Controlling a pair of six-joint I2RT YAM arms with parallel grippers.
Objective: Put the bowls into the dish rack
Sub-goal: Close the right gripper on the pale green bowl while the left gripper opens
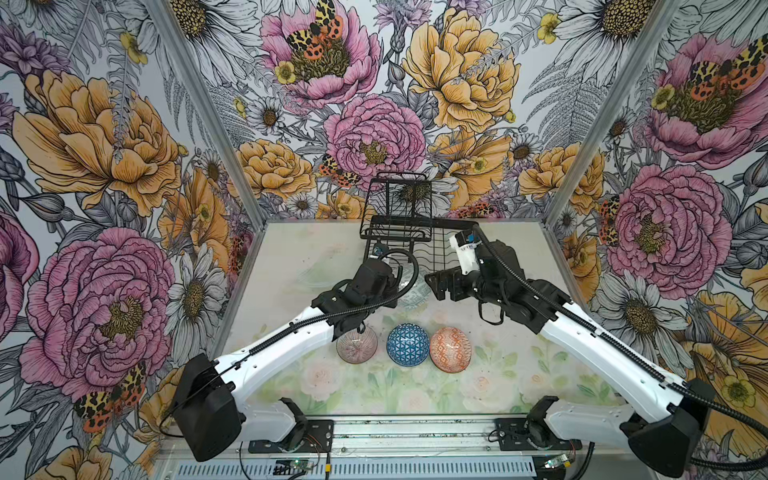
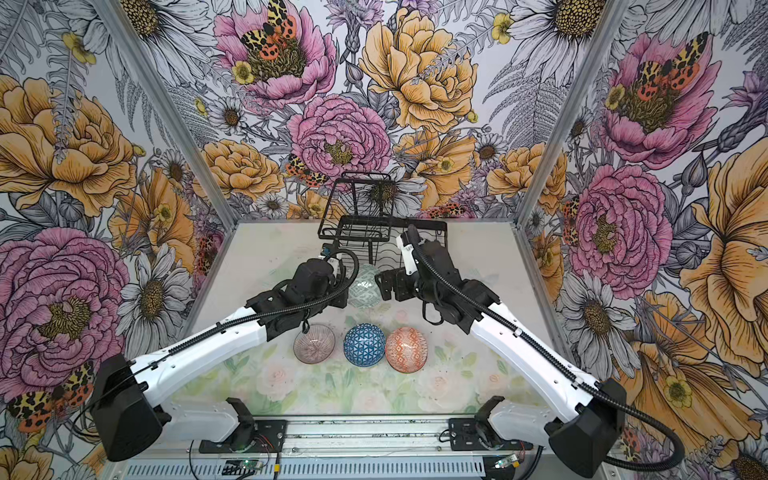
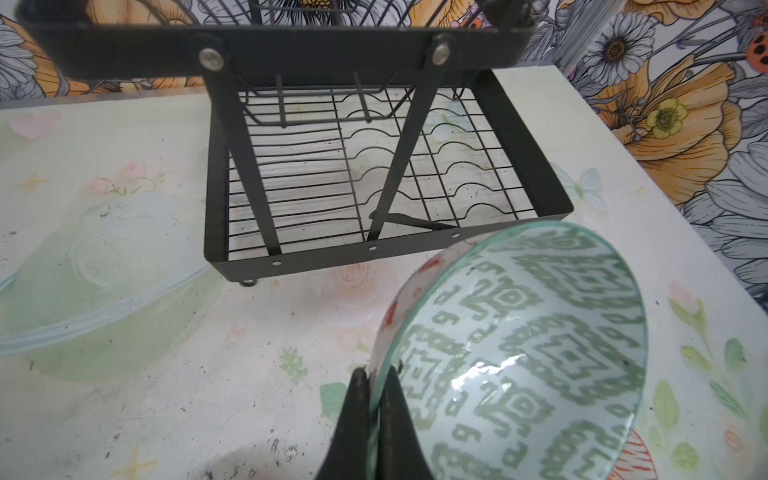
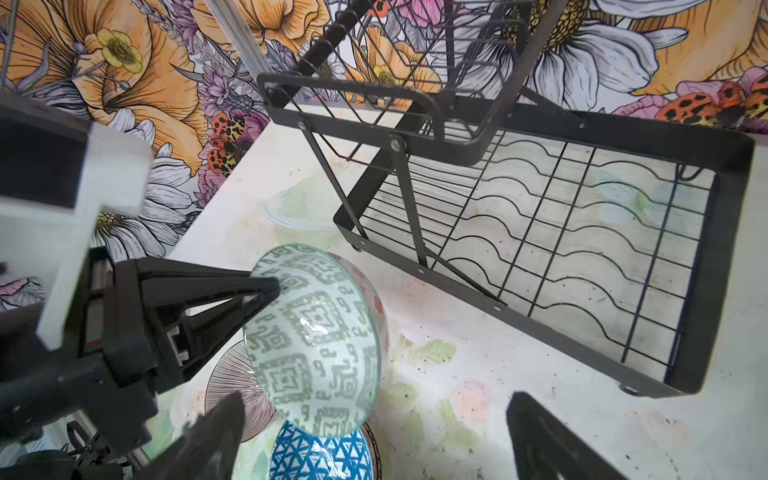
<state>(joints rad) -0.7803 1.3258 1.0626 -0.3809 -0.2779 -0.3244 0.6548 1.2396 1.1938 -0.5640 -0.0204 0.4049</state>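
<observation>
Your left pincer (image 3: 376,378) clamps grey-green bowl (image 3: 519,353) at rim | right pincer (image 4: 374,401) gapes empty | best lift it clear over dish rack (image 3: 528,145) wall.

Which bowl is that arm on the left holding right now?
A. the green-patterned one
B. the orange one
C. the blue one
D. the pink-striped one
A: the left gripper is pinched on the rim of the green-patterned bowl, while the blue bowl, orange bowl and pink-striped bowl sit on the table.
</observation>
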